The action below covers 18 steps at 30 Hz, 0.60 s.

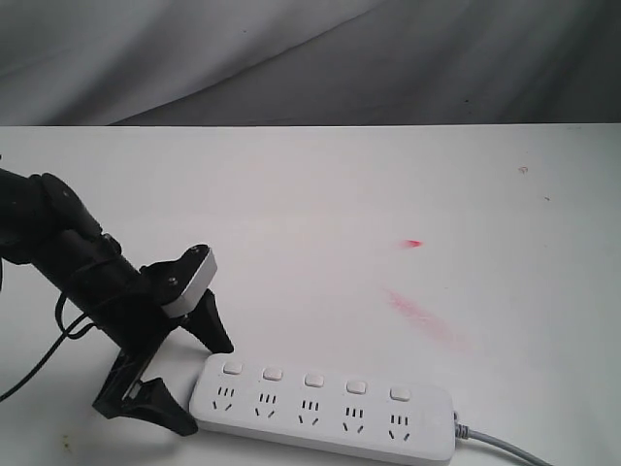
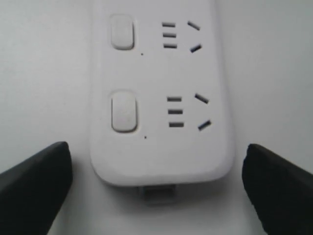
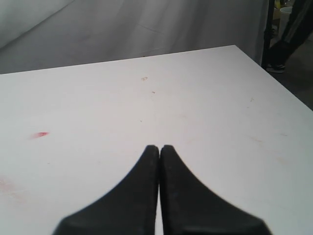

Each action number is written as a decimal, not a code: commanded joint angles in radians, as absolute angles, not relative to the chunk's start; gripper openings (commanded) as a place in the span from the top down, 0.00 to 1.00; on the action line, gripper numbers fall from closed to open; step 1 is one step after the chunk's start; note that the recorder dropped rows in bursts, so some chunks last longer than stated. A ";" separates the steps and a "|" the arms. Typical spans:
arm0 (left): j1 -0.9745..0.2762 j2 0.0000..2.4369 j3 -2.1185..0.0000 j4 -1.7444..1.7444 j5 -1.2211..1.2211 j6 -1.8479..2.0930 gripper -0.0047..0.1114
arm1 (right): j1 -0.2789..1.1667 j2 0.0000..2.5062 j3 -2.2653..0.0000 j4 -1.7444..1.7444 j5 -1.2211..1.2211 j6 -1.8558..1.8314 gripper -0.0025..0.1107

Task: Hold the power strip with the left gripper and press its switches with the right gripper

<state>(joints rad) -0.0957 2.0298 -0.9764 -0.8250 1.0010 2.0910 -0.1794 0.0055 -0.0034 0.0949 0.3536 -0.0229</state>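
The white power strip (image 1: 325, 403) lies flat near the table's front edge, its grey cord (image 1: 505, 442) leaving at the right end. The switches (image 1: 313, 380) are white push buttons in a row, one above each outlet; two switches (image 2: 123, 112) show in the left wrist view. My left gripper (image 1: 207, 386) is open and straddles the strip's left end. In the left wrist view the left gripper (image 2: 156, 148) has one black finger on each side of the power strip (image 2: 156, 156), with a gap at both. My right gripper (image 3: 159, 147) is shut, empty, over bare table; the exterior view does not show it.
The white table (image 1: 320, 214) carries red smears (image 1: 427, 316) and a small red spot (image 1: 414, 244) right of centre. A grey cloth backdrop (image 1: 310, 58) hangs behind the far edge. In the right wrist view the table's corner edge (image 3: 254, 61) drops to dark floor.
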 commanded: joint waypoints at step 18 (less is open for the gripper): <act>-0.109 2.073 -0.940 -0.788 0.938 2.093 0.52 | -0.189 0.000 0.000 0.088 0.352 -0.025 0.98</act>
<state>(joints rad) -0.0985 2.0409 -0.9599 -0.8668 0.9749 2.1131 -0.1794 0.0055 -0.0034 0.0949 0.3536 -0.0229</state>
